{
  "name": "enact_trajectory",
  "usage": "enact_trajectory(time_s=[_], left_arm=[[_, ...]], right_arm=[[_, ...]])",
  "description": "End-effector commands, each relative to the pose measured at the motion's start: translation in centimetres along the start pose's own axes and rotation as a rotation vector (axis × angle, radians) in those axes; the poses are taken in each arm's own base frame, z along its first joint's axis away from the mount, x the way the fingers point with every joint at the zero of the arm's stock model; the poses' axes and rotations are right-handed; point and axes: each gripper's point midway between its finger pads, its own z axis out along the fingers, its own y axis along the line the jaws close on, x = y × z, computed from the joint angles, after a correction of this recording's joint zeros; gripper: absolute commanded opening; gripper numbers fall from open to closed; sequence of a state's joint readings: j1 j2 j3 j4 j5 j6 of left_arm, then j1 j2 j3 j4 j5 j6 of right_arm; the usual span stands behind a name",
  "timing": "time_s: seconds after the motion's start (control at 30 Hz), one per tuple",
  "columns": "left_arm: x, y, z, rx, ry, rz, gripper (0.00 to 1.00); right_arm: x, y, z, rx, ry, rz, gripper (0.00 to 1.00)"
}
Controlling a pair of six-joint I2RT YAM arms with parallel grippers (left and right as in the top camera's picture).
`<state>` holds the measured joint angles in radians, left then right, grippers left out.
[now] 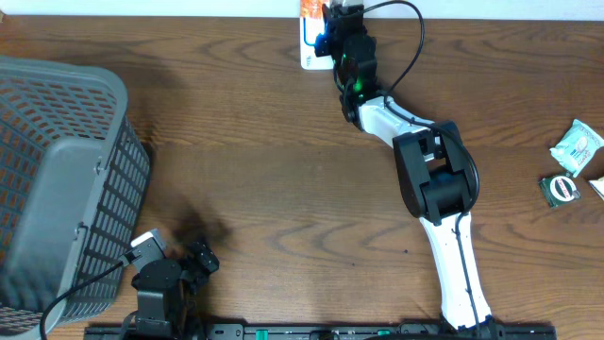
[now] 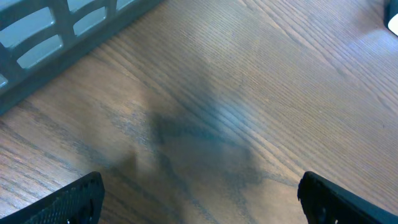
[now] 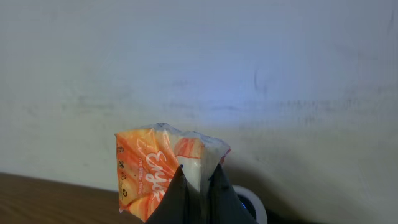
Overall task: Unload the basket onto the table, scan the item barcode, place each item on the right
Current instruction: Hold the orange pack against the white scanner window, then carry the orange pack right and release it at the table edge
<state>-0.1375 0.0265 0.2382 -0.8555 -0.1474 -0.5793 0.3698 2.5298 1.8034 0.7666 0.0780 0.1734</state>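
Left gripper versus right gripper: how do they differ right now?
The left gripper is open and empty; the right gripper is shut on the orange packet. The left sits beside the grey basket; the right is at the far edge of the table. Both are dark.

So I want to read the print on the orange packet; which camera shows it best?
The right wrist view: the orange packet, pinched in the right gripper, shows its printed face up close. Overhead catches only a strip of it at the table's far edge, partly behind the gripper. The left wrist view misses it.
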Motion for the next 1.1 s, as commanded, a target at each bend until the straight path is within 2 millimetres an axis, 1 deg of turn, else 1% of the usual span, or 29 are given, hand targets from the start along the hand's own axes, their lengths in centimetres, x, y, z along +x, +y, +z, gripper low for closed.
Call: enact_trajectory(time_s=[0.0, 0.1, 0.17, 0.23, 0.3, 0.33, 0.4, 0.43, 0.47, 0.53, 0.57, 0.63, 0.67, 0.77, 0.8, 0.87, 0.93, 1.0, 1.07], left_arm=[[1.0, 1.4, 0.1, -0.062, 0.03, 0.016, 0.98], [1.0, 1.4, 0.1, -0.062, 0.03, 0.016, 0.98], [1.0, 1.4, 0.1, -0.062, 0.03, 0.016, 0.98], [1.0, 1.4, 0.1, -0.062, 0.03, 0.016, 0.98], [1.0, 1.4, 0.1, -0.062, 0.03, 0.016, 0.98], [1.0, 1.4, 0.1, -0.062, 0.03, 0.016, 0.98], [1.0, 1.4, 0.1, -0.062, 0.03, 0.016, 0.98], [1.0, 1.4, 0.1, -0.062, 0.03, 0.016, 0.98], [1.0, 1.4, 0.1, -0.062, 0.03, 0.016, 0.98], [1.0, 1.4, 0.1, -0.062, 0.03, 0.016, 0.98], [1.0, 1.4, 0.1, -0.062, 0.03, 0.016, 0.98], [1.0, 1.4, 0.1, -0.062, 0.03, 0.016, 0.98], [1.0, 1.4, 0.1, -0.062, 0.03, 0.016, 0.98], [1.0, 1.4, 0.1, -0.062, 0.03, 0.016, 0.98], [1.0, 1.4, 0.1, -0.062, 0.03, 0.016, 0.98], [1.0, 1.4, 0.1, -0.062, 0.03, 0.016, 0.98], [1.0, 1.4, 0.1, -0.062, 0.03, 0.016, 0.98], [1.0, 1.4, 0.1, -0.062, 0.03, 0.016, 0.98], [1.0, 1.4, 0.1, -0.062, 0.03, 0.016, 0.98]], right_arm=[[-1.0, 0.1, 0.4, -0.007, -0.024, -0.013, 0.01], [-2.8, -1.3, 0.3, 0.03, -0.013, -0.015, 0.01], [-4.2, -3.1, 0.1, 0.088, 0.013, -0.013, 0.01], [-5.6, -5.6, -0.5, 0.174, 0.061, -0.021, 0.01], [-6.8, -8.7, -1.6, 0.281, 0.116, -0.032, 0.01], [-7.3, -10.6, -2.5, 0.35, 0.15, -0.04, 0.01], [-8.2, -15.2, -5.0, 0.526, 0.222, -0.065, 0.01], [-8.4, -17.0, -6.1, 0.594, 0.25, -0.077, 0.01], [-8.6, -19.4, -7.8, 0.692, 0.292, -0.097, 0.01], [-8.2, -23.7, -11.2, 0.847, 0.388, -0.135, 0.01], [-7.6, -25.8, -13.0, 0.912, 0.451, -0.151, 0.01], [-6.4, -29.0, -15.8, 0.989, 0.55, -0.156, 0.01], [-5.4, -30.8, -17.6, 1.035, 0.604, -0.135, 0.01], [-3.3, -35.1, -22.6, 1.168, 0.696, -0.022, 0.01], [-3.0, -36.0, -23.7, 1.194, 0.71, 0.008, 0.01], [-1.9, -38.2, -26.8, 1.265, 0.747, 0.081, 0.01], [-1.2, -40.0, -29.6, 1.34, 0.764, 0.144, 0.01], [-0.6, -41.2, -31.7, 1.395, 0.773, 0.198, 0.01], [0.1, -42.0, -33.2, 1.409, 0.797, 0.245, 0.01]])
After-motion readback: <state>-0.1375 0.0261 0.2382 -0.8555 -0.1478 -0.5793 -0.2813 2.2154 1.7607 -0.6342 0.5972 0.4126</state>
